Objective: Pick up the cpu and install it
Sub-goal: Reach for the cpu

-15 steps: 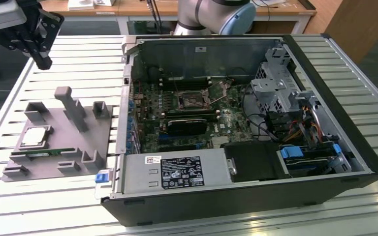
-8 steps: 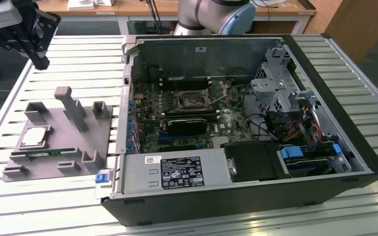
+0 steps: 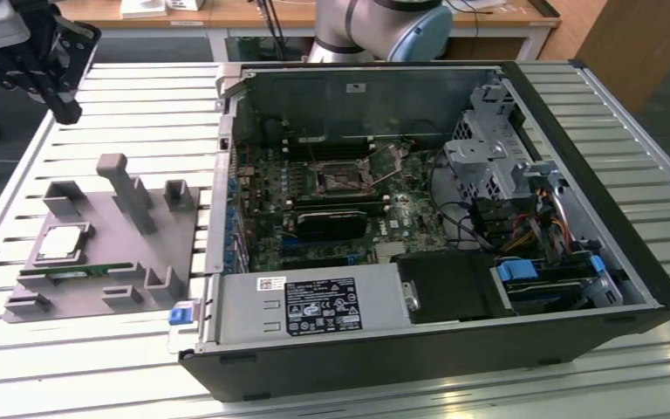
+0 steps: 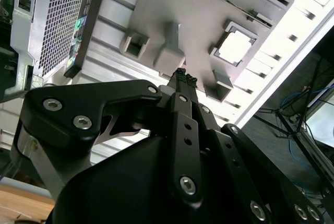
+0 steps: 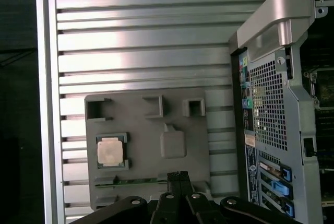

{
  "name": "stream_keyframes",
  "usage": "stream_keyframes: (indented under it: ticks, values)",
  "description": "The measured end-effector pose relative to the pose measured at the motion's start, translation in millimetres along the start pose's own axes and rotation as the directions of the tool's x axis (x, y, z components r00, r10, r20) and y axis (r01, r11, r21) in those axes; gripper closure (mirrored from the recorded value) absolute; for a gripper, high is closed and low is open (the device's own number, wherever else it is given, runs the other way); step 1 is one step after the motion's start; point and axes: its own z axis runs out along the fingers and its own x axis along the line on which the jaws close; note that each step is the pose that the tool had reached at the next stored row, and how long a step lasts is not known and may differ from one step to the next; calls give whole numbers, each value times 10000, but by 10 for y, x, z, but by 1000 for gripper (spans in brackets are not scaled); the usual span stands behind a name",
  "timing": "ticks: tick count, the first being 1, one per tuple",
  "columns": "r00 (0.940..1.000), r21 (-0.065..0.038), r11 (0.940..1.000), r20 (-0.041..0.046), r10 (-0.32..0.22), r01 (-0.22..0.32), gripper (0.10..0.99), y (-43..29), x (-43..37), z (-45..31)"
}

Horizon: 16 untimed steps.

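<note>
cpu (image 5: 110, 152) in tray (image 5: 142, 141), gripper (image 5: 177, 174) closed & empty

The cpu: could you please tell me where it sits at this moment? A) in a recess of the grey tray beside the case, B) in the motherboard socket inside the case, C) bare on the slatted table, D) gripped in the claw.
A: the cpu lies in a square recess of the grey tray, outside the computer case, and the claw holds nothing.
</note>
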Motion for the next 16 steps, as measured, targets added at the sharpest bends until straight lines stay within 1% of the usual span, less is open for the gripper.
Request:
stream_keyframes:
  ticks: [16]
  values:
    - [10000,0,10000,0,0,0,980,-9,119,-2]
